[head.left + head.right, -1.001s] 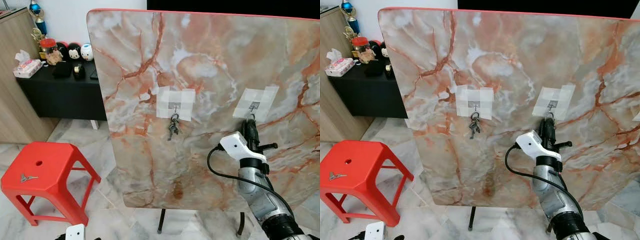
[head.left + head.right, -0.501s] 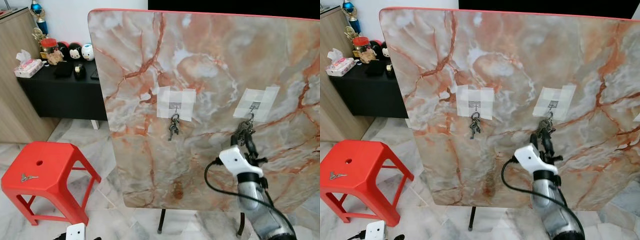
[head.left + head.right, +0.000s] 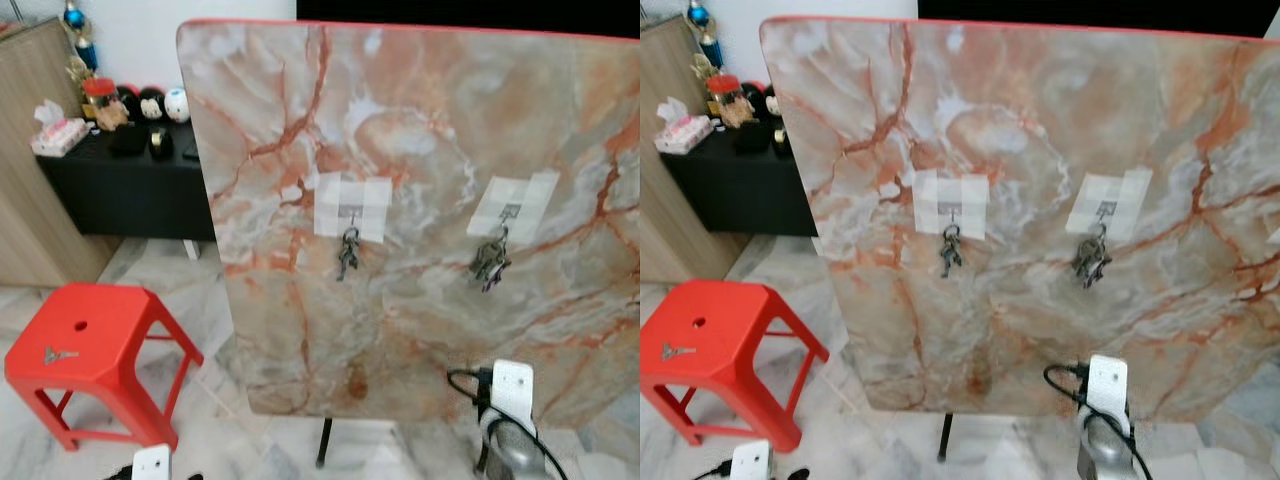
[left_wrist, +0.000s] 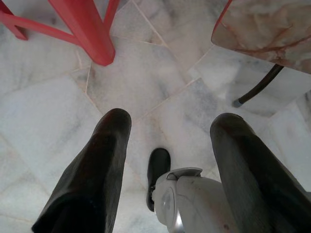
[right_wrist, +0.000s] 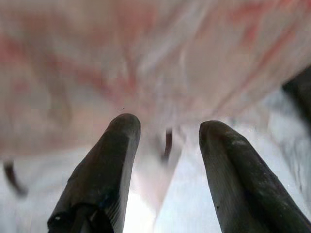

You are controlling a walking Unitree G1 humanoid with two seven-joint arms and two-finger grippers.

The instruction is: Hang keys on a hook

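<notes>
On the upright marble tabletop (image 3: 420,150), keys (image 3: 490,262) hang from the right hook (image 3: 508,212); a second bunch (image 3: 347,252) hangs from the left hook. Right pincer (image 5: 165,170) is wide and empty, below the slab. Left pincer (image 4: 170,160) is wide, over the floor.

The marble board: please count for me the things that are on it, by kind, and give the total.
Tape patches: 2, left and right
Hooks: 2, left and right
Key bunches: 2, left and right
Total: 6
</notes>
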